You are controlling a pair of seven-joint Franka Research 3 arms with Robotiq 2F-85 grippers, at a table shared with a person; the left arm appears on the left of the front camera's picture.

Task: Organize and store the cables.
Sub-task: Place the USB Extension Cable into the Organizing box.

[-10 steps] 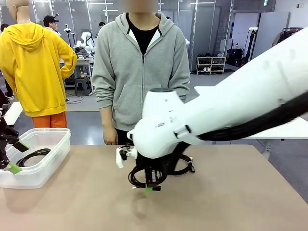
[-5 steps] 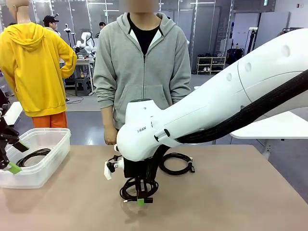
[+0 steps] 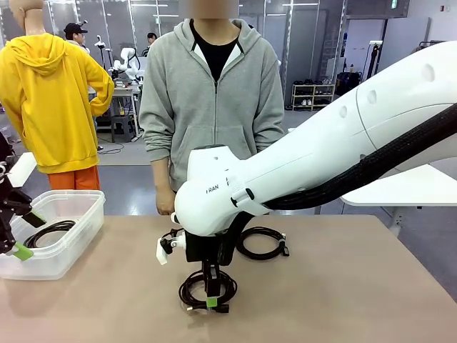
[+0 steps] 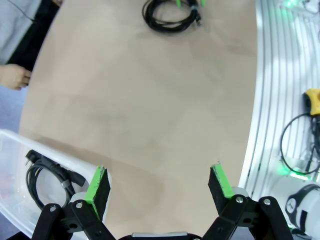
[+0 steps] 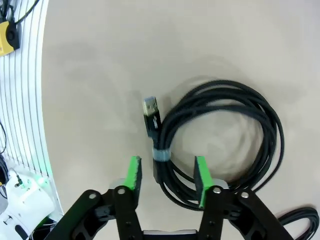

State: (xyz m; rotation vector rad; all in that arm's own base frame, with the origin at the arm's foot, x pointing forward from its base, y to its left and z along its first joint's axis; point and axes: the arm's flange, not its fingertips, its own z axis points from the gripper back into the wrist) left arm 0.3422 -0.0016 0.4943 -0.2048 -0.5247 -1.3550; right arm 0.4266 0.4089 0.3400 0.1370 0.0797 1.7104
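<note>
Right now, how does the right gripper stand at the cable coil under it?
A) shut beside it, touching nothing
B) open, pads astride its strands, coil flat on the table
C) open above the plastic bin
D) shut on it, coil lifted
B: in the right wrist view the right gripper has its green pads apart, astride the near strands of the cable, which lies flat on the table.

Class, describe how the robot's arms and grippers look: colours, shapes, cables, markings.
Right arm: white, rounded, glossy, with a thick black hose along it and small dark lettering near the wrist. Left gripper and right gripper: black, jointed, with green pads.
</note>
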